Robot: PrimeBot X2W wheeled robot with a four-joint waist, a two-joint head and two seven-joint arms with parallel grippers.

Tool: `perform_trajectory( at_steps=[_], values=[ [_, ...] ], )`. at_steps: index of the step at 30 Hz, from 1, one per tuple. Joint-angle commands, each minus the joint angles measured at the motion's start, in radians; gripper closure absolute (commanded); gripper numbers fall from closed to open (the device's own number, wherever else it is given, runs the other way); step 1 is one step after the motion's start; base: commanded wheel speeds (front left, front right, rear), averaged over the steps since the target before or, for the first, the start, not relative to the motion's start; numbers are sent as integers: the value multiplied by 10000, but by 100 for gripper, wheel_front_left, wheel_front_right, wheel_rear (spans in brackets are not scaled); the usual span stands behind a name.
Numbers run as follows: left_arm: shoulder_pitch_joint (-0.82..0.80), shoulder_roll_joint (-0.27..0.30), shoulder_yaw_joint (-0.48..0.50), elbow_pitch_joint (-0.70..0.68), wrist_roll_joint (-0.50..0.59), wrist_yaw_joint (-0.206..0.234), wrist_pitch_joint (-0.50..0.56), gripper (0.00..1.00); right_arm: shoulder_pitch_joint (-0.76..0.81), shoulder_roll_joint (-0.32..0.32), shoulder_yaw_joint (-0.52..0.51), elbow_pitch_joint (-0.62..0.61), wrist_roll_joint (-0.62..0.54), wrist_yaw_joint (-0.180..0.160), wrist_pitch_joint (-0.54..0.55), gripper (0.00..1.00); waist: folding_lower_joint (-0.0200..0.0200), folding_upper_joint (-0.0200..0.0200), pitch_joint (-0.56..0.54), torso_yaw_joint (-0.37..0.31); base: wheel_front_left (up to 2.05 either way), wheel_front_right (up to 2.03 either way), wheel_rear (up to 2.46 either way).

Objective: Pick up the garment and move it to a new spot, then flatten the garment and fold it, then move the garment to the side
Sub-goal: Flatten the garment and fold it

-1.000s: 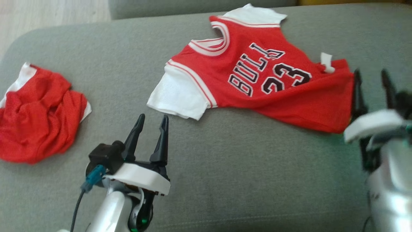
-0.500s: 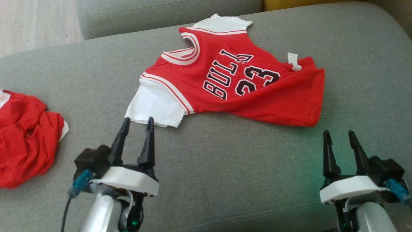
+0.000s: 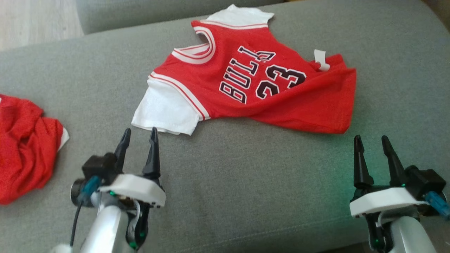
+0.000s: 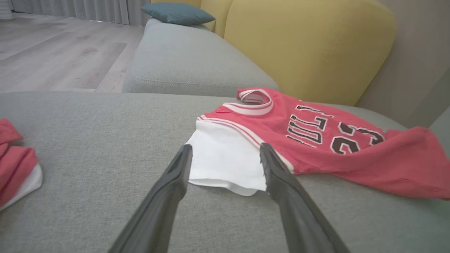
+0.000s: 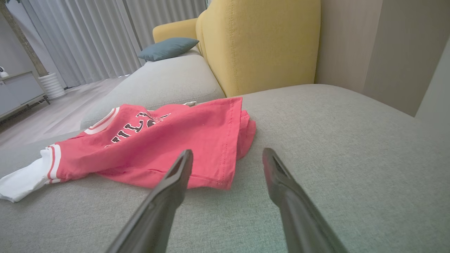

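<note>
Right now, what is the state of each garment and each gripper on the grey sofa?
Red Bulls jersey with white sleeves: spread out, unfolded, front up, slightly wrinkled.
Second red garment: crumpled in a heap.
Left gripper: open, empty, near the white sleeve.
Right gripper: open, empty, near the red hem.

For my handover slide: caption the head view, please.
Left gripper and right gripper, both open, poised before the red jersey on the grey cushion.

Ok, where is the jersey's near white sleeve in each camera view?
Head view: white sleeve left of centre, just beyond the left gripper.
Left wrist view: sleeve at centre, seen between the fingers.
Right wrist view: sleeve at the lower left edge.
Shared landmark: black lettering on the jersey.
</note>
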Motion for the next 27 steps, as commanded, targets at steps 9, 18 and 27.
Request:
perform_trajectory(
  at_steps=[9,18,27],
  values=[
    [-2385,637,322,2365,707,299,121,0,-652,-36,277,-430,94,39,-115,0,0,-1,725,-104,0,0,0],
    [-3968,1279,171,4656,981,174,610,0,-939,-36,360,-411,186,39,-187,0,0,-1,1195,-435,0,0,0],
    [-4696,1189,-223,6117,846,-591,989,0,-1081,-36,287,-286,211,39,-262,0,0,-1,1311,-592,0,0,0]
  ],
)
